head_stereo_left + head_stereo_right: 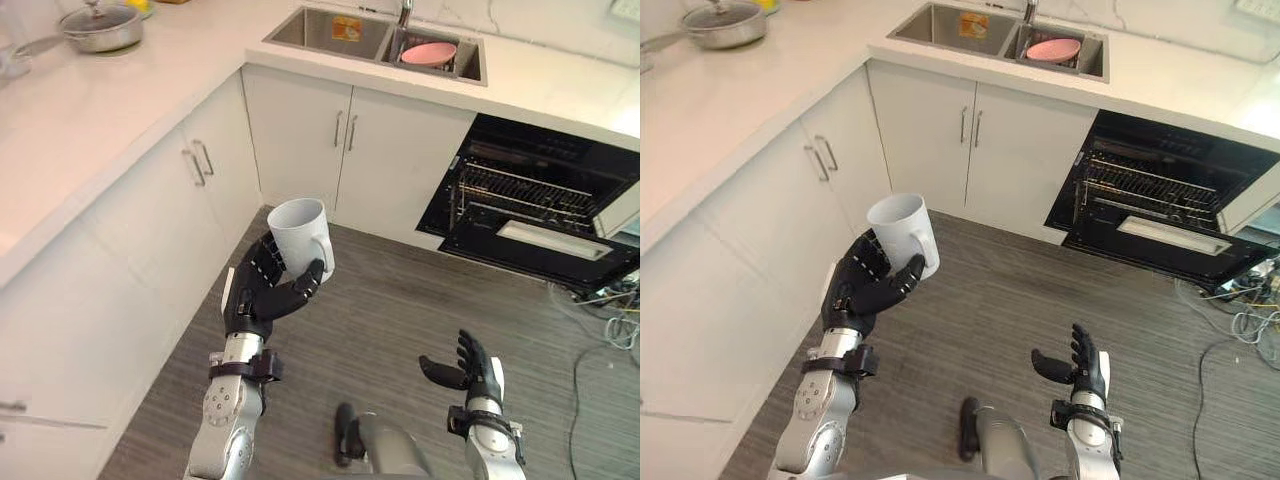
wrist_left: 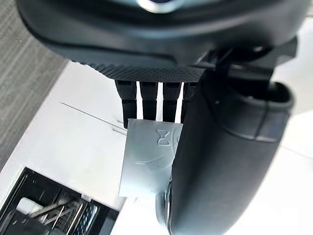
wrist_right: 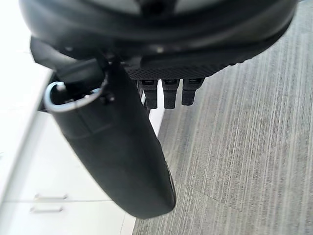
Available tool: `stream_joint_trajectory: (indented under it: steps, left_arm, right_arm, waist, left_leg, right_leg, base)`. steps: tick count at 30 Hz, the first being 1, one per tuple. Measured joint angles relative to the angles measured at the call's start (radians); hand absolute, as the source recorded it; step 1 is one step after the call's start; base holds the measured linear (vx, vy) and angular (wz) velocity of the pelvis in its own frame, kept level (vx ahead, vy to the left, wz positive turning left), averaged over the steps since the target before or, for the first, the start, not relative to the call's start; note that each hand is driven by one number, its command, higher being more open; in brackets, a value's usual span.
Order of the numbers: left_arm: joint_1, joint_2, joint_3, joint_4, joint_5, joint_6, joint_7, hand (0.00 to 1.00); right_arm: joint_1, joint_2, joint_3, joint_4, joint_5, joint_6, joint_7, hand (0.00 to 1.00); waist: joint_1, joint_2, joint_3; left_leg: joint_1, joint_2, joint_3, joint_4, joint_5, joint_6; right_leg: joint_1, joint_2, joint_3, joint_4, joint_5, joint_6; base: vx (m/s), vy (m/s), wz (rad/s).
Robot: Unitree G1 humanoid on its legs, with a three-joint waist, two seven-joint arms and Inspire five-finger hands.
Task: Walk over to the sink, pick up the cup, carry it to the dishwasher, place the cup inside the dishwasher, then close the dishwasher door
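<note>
The left robot hand (image 1: 262, 290) is clasped round the white ceramic cup with a handle (image 1: 298, 232), mouth up, above the grey wood-grain floor (image 1: 400, 300) near the white corner cabinets (image 1: 300, 130). A raised mark (image 2: 163, 137) on the cup's wall is too unclear to read. The right robot hand (image 1: 470, 370) hangs released, fingers loose. Open floor lies between both hands and the black dishwasher (image 1: 530, 190) at far right, its door (image 1: 545, 243) lowered. Farther off, the steel 2-basin sink (image 1: 325, 30) sits in the white tabletop (image 1: 90, 110).
</note>
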State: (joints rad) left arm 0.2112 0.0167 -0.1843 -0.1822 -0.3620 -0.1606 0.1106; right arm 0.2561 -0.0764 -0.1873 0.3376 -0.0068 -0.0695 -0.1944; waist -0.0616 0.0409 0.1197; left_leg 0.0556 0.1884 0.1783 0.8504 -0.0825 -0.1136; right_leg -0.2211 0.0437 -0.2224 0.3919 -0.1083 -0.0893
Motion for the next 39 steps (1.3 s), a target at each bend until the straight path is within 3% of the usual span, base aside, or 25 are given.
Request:
stream_joint_trajectory:
  steps: [1,3,6,7,9,10,11,12,13,15,18,19,21,22,24,26,27,28,29,31,33,34,35,37,39]
  left_arm:
    - [0.002,-0.003,-0.002,-0.013,0.0,-0.004,-0.004,0.3]
    - [0.004,0.003,-0.003,-0.031,0.0,-0.014,-0.007,0.3]
    - [0.01,0.004,0.005,-0.036,-0.001,-0.018,-0.007,0.3]
    - [0.015,0.006,0.008,-0.036,-0.001,-0.018,-0.007,0.3]
    - [0.025,0.004,0.007,-0.036,0.0,-0.018,-0.01,0.3]
    - [0.031,0.006,0.01,-0.038,0.0,-0.019,-0.011,0.3]
    - [0.036,0.005,0.013,-0.039,0.0,-0.019,-0.011,0.3]
    - [0.036,0.022,0.021,-0.037,0.001,-0.019,-0.009,0.3]
    - [0.027,0.022,0.035,-0.037,0.001,-0.019,-0.002,0.3]
    - [0.029,0.033,0.047,-0.036,0.0,-0.017,0.013,0.3]
    - [0.03,0.078,0.036,-0.037,0.002,-0.016,0.016,0.3]
    - [0.028,0.097,0.029,-0.036,0.005,-0.016,0.016,0.3]
    - [0.028,0.092,0.026,-0.043,0.008,-0.016,0.016,0.3]
    - [0.025,0.088,0.02,-0.062,0.008,-0.019,0.016,0.3]
    - [0.025,0.09,0.017,-0.075,0.008,-0.025,0.015,0.3]
    - [0.017,0.099,0.019,-0.067,0.007,-0.03,0.015,0.3]
    - [0.007,0.097,0.021,-0.041,0.008,-0.03,0.014,0.3]
    - [0.0,0.091,0.022,-0.008,0.008,-0.029,0.011,0.3]
    - [-0.003,0.068,0.022,0.017,0.008,-0.019,0.012,0.3]
    - [-0.024,0.051,0.024,0.054,0.009,-0.017,0.009,0.3]
    - [-0.029,0.028,0.024,0.075,0.009,-0.007,0.009,0.3]
    - [-0.016,0.01,0.025,0.074,0.009,-0.004,0.008,0.3]
    - [-0.008,0.008,0.027,0.071,0.009,-0.004,0.007,0.3]
    - [0.014,0.0,0.019,0.055,0.01,-0.007,0.0,0.3]
    - [0.014,0.0,0.019,0.051,0.01,-0.007,-0.006,0.3]
  right_arm:
    - [0.025,0.007,0.001,-0.052,0.007,-0.002,-0.007,0.9]
    - [0.021,0.01,0.009,-0.089,0.024,-0.012,-0.011,0.9]
    - [-0.016,0.01,0.021,-0.114,0.027,-0.03,-0.01,0.9]
    - [-0.033,0.007,0.019,-0.109,0.029,-0.032,-0.01,0.9]
    - [-0.06,-0.005,0.014,-0.068,0.047,-0.033,-0.011,0.9]
    - [-0.083,-0.023,0.008,-0.02,0.051,-0.033,-0.01,0.9]
    - [-0.095,-0.028,0.008,0.007,0.053,-0.032,-0.009,0.9]
    - [-0.113,-0.022,0.012,0.057,0.055,-0.026,-0.01,0.9]
    - [-0.115,-0.026,0.018,0.079,0.054,-0.024,-0.009,0.9]
    - [-0.118,-0.023,0.021,0.087,0.054,-0.016,-0.007,0.9]
    - [-0.128,-0.013,0.021,0.086,0.052,-0.016,-0.007,0.9]
    - [-0.133,-0.001,0.021,0.085,0.051,-0.016,-0.006,0.9]
    - [-0.134,0.002,0.036,0.083,0.047,-0.016,-0.006,0.9]
    - [-0.134,0.011,0.05,0.065,0.043,-0.015,-0.004,0.9]
    - [-0.138,0.018,0.068,0.042,0.042,-0.016,-0.003,0.9]
    - [-0.163,0.017,0.087,0.04,0.041,-0.017,0.0,0.9]
    - [-0.174,0.009,0.087,0.04,0.041,-0.017,-0.001,0.9]
    - [-0.177,-0.01,0.087,0.041,0.04,-0.017,-0.001,0.9]
    - [-0.186,-0.031,0.088,0.039,0.032,-0.016,-0.002,0.9]
    - [-0.187,-0.042,0.085,0.021,0.014,-0.014,-0.002,0.9]
    - [-0.144,-0.033,0.085,-0.036,0.013,-0.012,-0.001,0.9]
    - [-0.1,-0.023,0.087,-0.108,0.013,-0.012,-0.002,0.9]
    - [-0.081,-0.018,0.091,-0.146,0.013,-0.013,-0.004,0.9]
    - [-0.052,-0.009,0.107,-0.255,0.013,-0.033,-0.011,0.9]
    - [-0.057,-0.007,0.113,-0.288,0.013,-0.055,-0.012,0.9]
  waist:
    - [0.022,0.004,-0.002]
    - [0.052,0.006,-0.003]
    - [0.094,-0.003,-0.002]
    - [0.099,-0.014,0.005]
    - [0.096,-0.019,0.006]
    - [0.097,-0.021,0.005]
    - [0.101,-0.02,-0.001]
    - [0.088,-0.045,-0.006]
    - [0.071,-0.051,-0.005]
    - [0.072,-0.055,-0.008]
    - [0.073,-0.062,-0.007]
    - [0.062,-0.067,-0.006]
    - [0.061,-0.066,-0.007]
    - [0.058,-0.066,-0.007]
    - [0.054,-0.06,-0.01]
    - [0.035,-0.079,-0.022]
    - [0.02,-0.092,-0.029]
    - [0.008,-0.071,-0.026]
    - [0.014,-0.035,-0.023]
    - [0.013,-0.017,-0.02]
    - [0.01,-0.009,-0.012]
    - [0.017,-0.002,-0.007]
    - [0.021,0.0,-0.005]
    - [0.025,0.005,-0.008]
    - [0.042,0.004,-0.008]
  left_leg:
    - [-0.095,0.044,-0.023,0.218,0.008,-0.001]
    - [-0.232,0.096,-0.03,0.371,-0.058,0.026]
    - [-0.384,0.136,-0.001,0.241,-0.161,0.077]
    - [-0.42,0.118,0.002,0.091,-0.192,0.081]
    - [-0.433,0.033,-0.08,-0.187,-0.186,0.062]
    - [-0.418,-0.03,-0.175,-0.364,-0.091,0.01]
    - [-0.393,-0.054,-0.194,-0.393,-0.028,-0.009]
    - [-0.382,-0.098,-0.179,-0.371,-0.036,0.029]
    - [-0.402,-0.105,-0.158,-0.29,-0.082,0.071]
    - [-0.391,-0.106,-0.122,-0.213,-0.156,0.097]
    - [-0.263,-0.115,-0.044,-0.283,-0.205,0.136]
    - [-0.166,-0.123,-0.011,-0.354,-0.22,0.142]
    - [-0.074,-0.119,0.031,-0.423,-0.227,0.145]
    - [-0.007,-0.102,0.069,-0.468,-0.241,0.134]
    - [0.03,-0.084,0.109,-0.487,-0.261,0.12]
    - [0.077,-0.077,0.144,-0.523,-0.276,0.096]
    - [0.105,-0.075,0.148,-0.528,-0.291,0.071]
    - [0.13,-0.068,0.142,-0.532,-0.301,0.054]
    - [0.141,-0.035,0.135,-0.537,-0.289,0.051]
    - [0.133,-0.016,0.101,-0.487,-0.261,0.03]
    - [0.085,0.029,0.052,-0.293,-0.204,0.021]
    - [0.028,0.068,0.03,-0.098,-0.096,0.033]
    - [-0.004,0.084,0.018,-0.003,-0.074,0.03]
    - [-0.14,0.128,0.011,0.176,-0.134,0.035]
    - [-0.215,0.124,0.012,0.117,-0.195,0.054]
  right_leg:
    - [0.095,0.025,0.03,-0.071,-0.021,0.011]
    - [0.203,0.058,0.093,-0.158,-0.027,0.011]
    - [0.294,0.043,0.195,-0.228,-0.042,0.028]
    - [0.32,0.018,0.233,-0.233,-0.066,0.052]
    - [0.356,-0.035,0.278,-0.226,-0.114,0.088]
    - [0.362,-0.069,0.32,-0.206,-0.158,0.121]
    - [0.362,-0.08,0.344,-0.195,-0.181,0.131]
    - [0.37,-0.123,0.382,-0.18,-0.204,0.128]
    - [0.368,-0.142,0.417,-0.163,-0.203,0.133]
    - [0.361,-0.154,0.463,-0.113,-0.194,0.15]
    - [0.216,-0.169,0.455,0.239,-0.121,0.292]
    - [0.116,-0.181,0.403,0.447,-0.128,0.268]
    - [0.031,-0.184,0.316,0.542,-0.154,0.219]
    - [-0.046,-0.179,0.218,0.544,-0.18,0.174]
    - [-0.117,-0.17,0.125,0.461,-0.196,0.147]
    - [-0.168,-0.143,0.046,0.212,-0.151,0.115]
    - [-0.163,-0.115,0.04,0.045,0.0,0.082]
    - [-0.132,-0.092,0.038,0.016,0.09,0.045]
    - [-0.119,-0.055,0.034,0.008,0.089,0.032]
    - [-0.107,-0.026,0.037,0.008,0.056,0.017]
    - [-0.024,0.006,0.026,-0.035,0.034,0.008]
    - [0.056,0.029,0.038,-0.09,0.029,0.002]
    - [0.096,0.036,0.048,-0.119,0.028,-0.001]
    - [0.196,0.051,0.074,-0.199,0.024,-0.007]
    - [0.228,0.052,0.105,-0.23,0.023,-0.009]
  base:
    - [0.74,-0.057,-0.34]
    - [0.55,0.027,-0.83]
    - [0.45,0.118,-0.93]
    - [0.53,0.326,-0.9]
    - [0.49,0.393,-0.73]
    - [0.35,0.346,-0.78]
    - [0.44,0.431,-0.8]
    - [0.47,0.415,-0.44]
    - [0.48,0.415,-0.36]
    - [0.47,0.377,-0.62]
    - [0.44,0.282,-0.78]
    - [0.42,0.217,-0.79]
    - [0.32,0.1,-0.75]
    - [0.32,0.038,-0.85]
    - [0.36,-0.003,-0.72]
    - [0.39,-0.066,-0.46]
    - [0.47,-0.09,-0.14]
    - [0.56,-0.081,-0.34]
    - [0.39,-0.039,-0.37]
    - [0.43,-0.116,-0.35]
    - [0.44,-0.15,-0.09]
    - [0.29,-0.079,-0.13]
    - [0.34,-0.071,-0.3]
    - [0.26,-0.04,-0.26]
    - [0.2,0.014,-0.39]
